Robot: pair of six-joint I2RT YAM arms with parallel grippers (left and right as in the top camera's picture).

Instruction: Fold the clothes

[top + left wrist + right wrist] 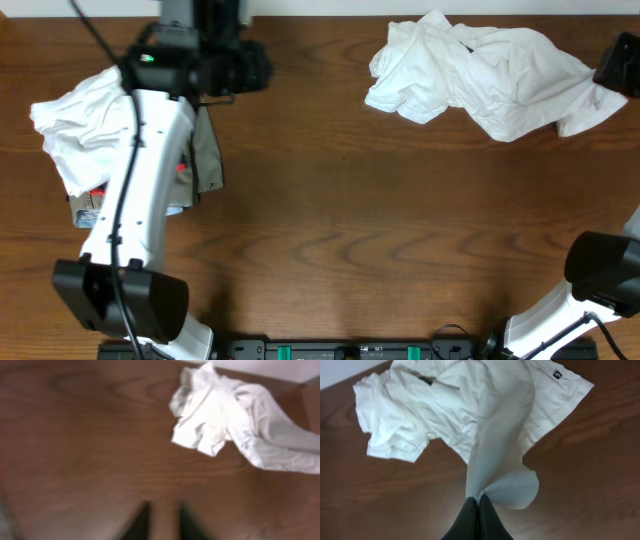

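The clothes (480,75) are a crumpled white heap at the table's back right, also seen in the left wrist view (225,415) and the right wrist view (460,405). My right gripper (479,502) is shut on a pulled-out edge of the white cloth, which stretches from the heap to its fingertips; overhead, the gripper (612,70) sits at the heap's right end. My left gripper (262,68) hovers at the back left, well apart from the heap. Its blurred fingers (142,522) stand slightly open over bare wood, with nothing between them.
A pile lies at the left under my left arm: another white garment (75,130), a khaki-olive garment (208,150) and a red-and-black piece (182,170). Both arm bases stand at the front edge. The brown wood table (350,230) shows between them.
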